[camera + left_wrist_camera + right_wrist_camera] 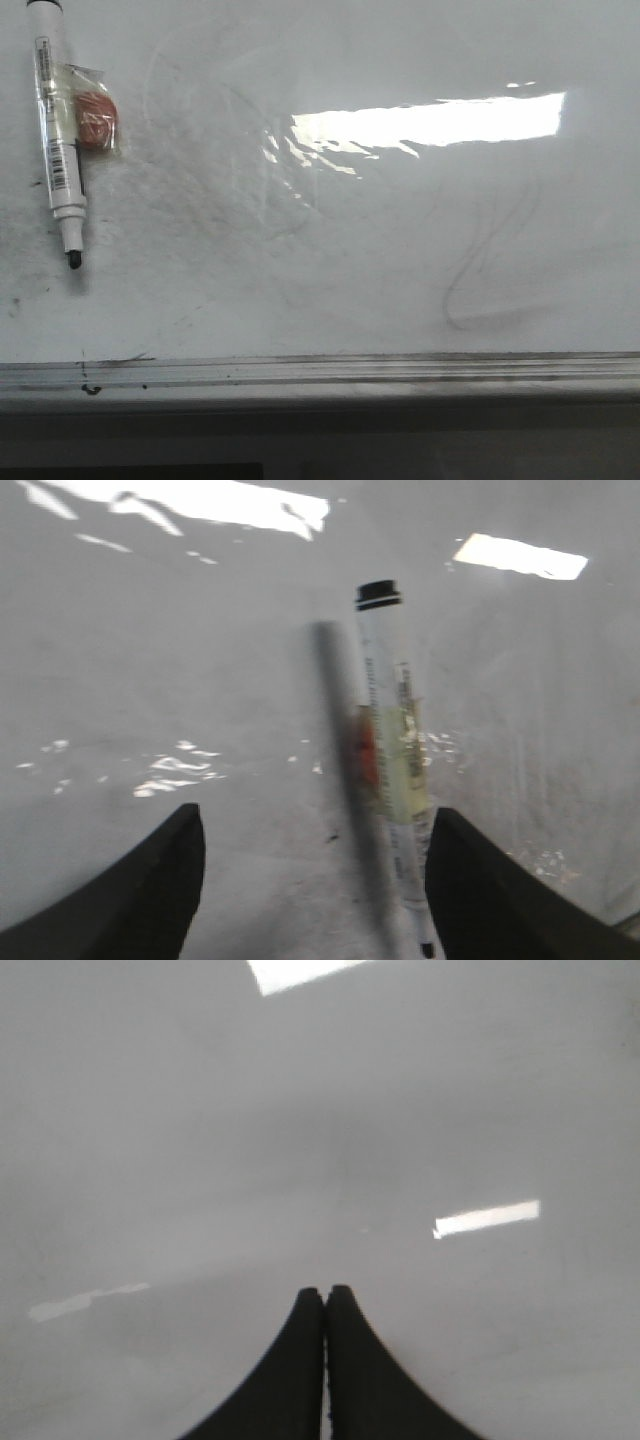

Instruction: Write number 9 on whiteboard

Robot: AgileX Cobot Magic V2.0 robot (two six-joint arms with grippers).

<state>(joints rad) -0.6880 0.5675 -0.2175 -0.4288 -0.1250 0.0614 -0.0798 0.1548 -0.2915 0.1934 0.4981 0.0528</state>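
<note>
your left tool [312, 880]: released over marker [59, 130] | right tool [325, 1360]: clenched, empty | whiteboard [400, 250]: no 9 drawn

The white-barrelled marker with a black cap end [58, 120] is cut off at its far end by the front view's upper edge. Its label print and barcode are too small to read. A small reddish-orange round object in a clear wrapper [93, 118] lies against it; what it is cannot be told.

In the left wrist view the marker [392, 740] is blurred, its tip running off the edge, and the reddish thing behind it is only a smear. The left claw's black fingers [130, 900] are cropped. The right wrist view shows the glossy white whiteboard [300, 1140] out of focus.
</note>
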